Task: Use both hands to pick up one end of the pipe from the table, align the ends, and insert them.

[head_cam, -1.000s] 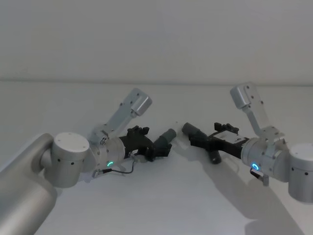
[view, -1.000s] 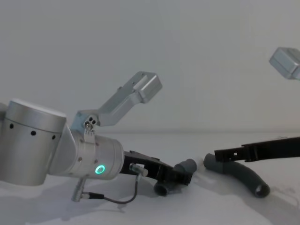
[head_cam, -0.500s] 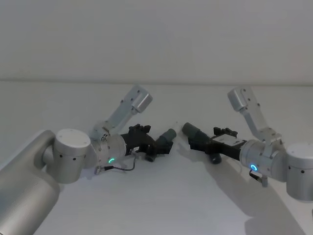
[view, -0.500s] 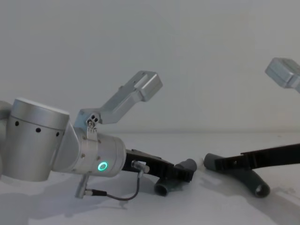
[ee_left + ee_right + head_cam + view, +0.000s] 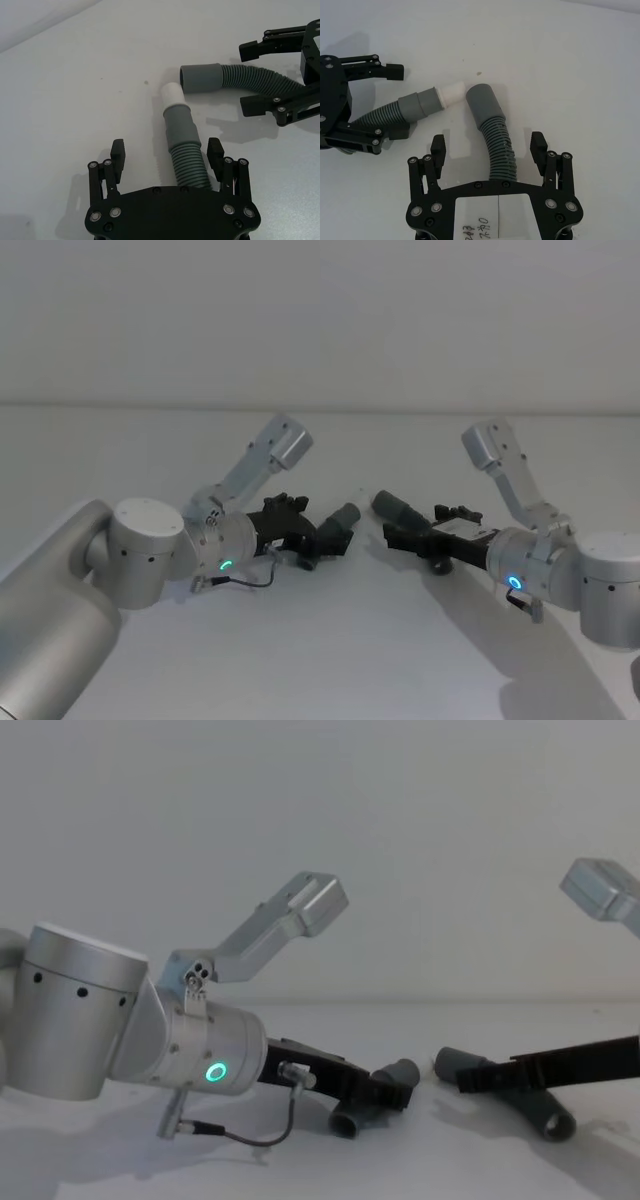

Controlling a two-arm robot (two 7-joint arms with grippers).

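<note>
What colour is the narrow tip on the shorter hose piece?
White; the tip shows best in the left wrist view.

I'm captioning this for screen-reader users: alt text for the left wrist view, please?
The open left gripper straddles the corrugated body of the shorter pipe piece lying on the white table. Its white tip points at the grey socket cuff of the longer piece, not inserted; the open right gripper straddles that piece.
</note>
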